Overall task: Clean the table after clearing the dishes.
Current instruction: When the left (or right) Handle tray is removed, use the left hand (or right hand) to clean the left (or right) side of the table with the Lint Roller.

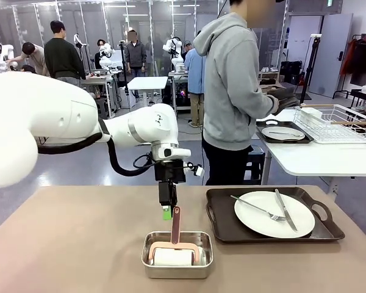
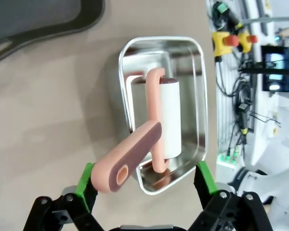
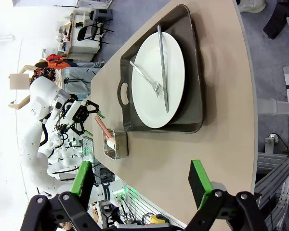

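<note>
left gripper [image 1: 166, 210] [image 2: 144, 178] hangs right over the steel pan [image 1: 177, 264] [image 2: 202, 96], pointing down, jaws spread fully and gripping nothing. the pan sits on the beige table [image 1: 67, 244] near its front edge. the lint roller [image 1: 172, 247] [image 2: 159, 120] lies in the pan: the white roll [image 1: 172, 257] [image 2: 169, 115] is flat on the pan's floor and the pink handle [image 1: 175, 226] [image 2: 127, 159] sticks up out of the pan. in the left wrist view the handle end sits between the green pads, close to one of them; can't tell if it touches.

right gripper [image 3: 140, 171] is also wide open and holding nothing. it is over bare tabletop, well apart from the pan [image 3: 116, 144].

dishes: one dark tray [image 1: 222, 223] [image 3: 195, 96] is on the same table, right of the pan and slightly farther back, not touching it. it carries a white plate [image 1: 256, 220] [image 3: 144, 96], with fork [image 1: 259, 209] [image 3: 143, 77] and knife [image 1: 285, 209] [image 3: 162, 67] lying on the plate. the second tray [image 1: 265, 135] with the second plate [image 1: 283, 132] is well beyond the pan to the right, on a white table [image 1: 317, 159], just beside a wire rack [image 1: 335, 122].

a person [image 1: 232, 91] in a grey hoodie stands past the far edge, behind the pan and turned toward the white table.
</note>
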Robot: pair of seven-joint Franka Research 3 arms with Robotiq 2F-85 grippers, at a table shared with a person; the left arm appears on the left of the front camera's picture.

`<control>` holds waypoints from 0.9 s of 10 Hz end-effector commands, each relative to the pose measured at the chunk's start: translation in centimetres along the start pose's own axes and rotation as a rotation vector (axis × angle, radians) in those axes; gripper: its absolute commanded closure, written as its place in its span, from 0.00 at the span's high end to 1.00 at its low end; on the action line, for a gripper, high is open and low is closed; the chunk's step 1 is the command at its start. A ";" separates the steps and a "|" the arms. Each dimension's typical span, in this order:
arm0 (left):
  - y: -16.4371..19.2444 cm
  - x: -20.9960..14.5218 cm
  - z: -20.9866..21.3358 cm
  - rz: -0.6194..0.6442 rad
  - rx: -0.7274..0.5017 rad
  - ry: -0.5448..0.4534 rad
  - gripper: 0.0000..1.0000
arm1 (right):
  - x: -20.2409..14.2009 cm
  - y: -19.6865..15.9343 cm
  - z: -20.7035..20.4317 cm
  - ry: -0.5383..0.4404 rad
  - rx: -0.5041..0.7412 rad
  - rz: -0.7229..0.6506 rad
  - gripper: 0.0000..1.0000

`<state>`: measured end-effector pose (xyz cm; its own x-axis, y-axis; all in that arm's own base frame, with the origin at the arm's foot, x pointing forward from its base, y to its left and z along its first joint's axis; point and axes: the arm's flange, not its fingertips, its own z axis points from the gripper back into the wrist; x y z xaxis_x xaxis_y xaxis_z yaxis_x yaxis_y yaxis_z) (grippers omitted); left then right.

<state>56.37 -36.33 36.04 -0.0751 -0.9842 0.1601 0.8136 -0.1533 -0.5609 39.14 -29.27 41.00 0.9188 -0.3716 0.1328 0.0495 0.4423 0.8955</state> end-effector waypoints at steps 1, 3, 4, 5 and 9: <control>0.7 1.3 0.8 -0.006 -0.064 0.049 1.00 | -0.1 0.3 0.1 -0.003 0.000 0.005 1.00; 0.9 1.8 0.3 -0.009 -0.111 0.087 1.00 | -0.1 0.3 0.1 -0.003 0.000 0.005 1.00; 1.1 2.1 0.2 0.005 -0.113 0.093 1.00 | -0.1 0.3 0.1 -0.003 0.000 0.005 1.00; 1.3 2.3 0.1 -0.012 -0.125 0.095 1.00 | -0.1 0.3 0.1 -0.003 0.000 0.005 1.00; 1.9 2.9 0.0 0.008 -0.129 0.074 0.95 | -0.1 0.3 0.1 -0.003 0.000 0.005 1.00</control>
<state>56.61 -38.63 34.76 -0.1267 -0.9844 0.1220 0.7424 -0.1757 -0.6465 39.14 -29.27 40.99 0.9188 -0.3716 0.1327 0.0495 0.4423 0.8955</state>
